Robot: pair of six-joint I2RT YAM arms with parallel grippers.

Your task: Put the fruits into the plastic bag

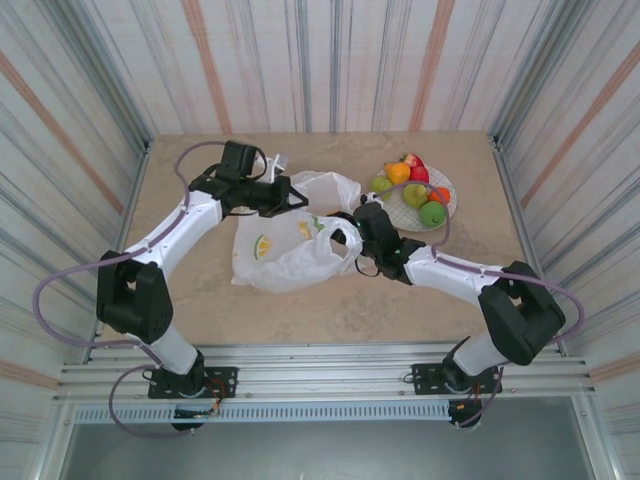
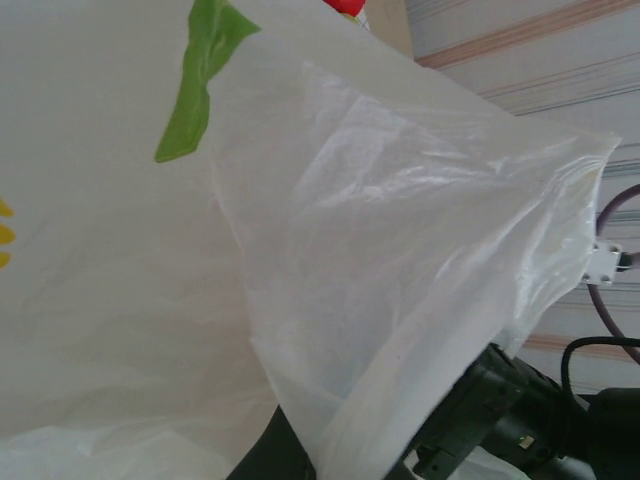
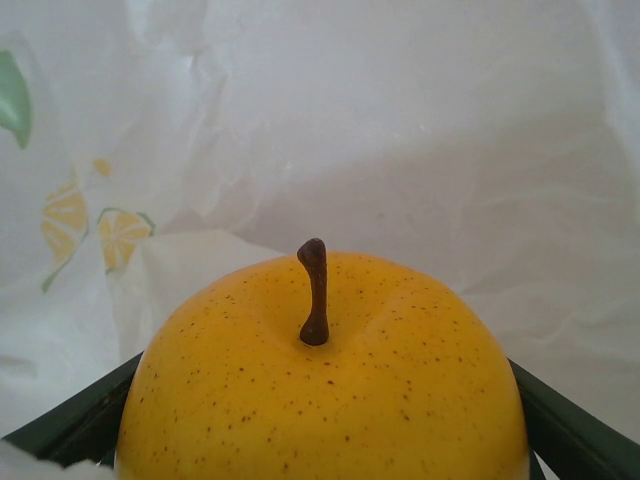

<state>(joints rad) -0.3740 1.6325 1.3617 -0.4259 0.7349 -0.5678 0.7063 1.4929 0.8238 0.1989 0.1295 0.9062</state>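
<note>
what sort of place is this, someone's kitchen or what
Probably a robot test cell, not a kitchen: striped corrugated walls box in a tan table, two arms are bolted to a metal rail, and toy fruits sit on a plate.

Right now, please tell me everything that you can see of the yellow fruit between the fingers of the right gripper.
The yellow fruit is round and apple-like, deep yellow with fine brown speckles and a smooth, slightly glossy skin like hard plastic. A short dark brown stem rises from a shallow dimple and points up in the right wrist view. The right gripper holds it, with dark fingers against its two sides. Close behind it is the white plastic bag; whether the film touches it I cannot tell.
</note>
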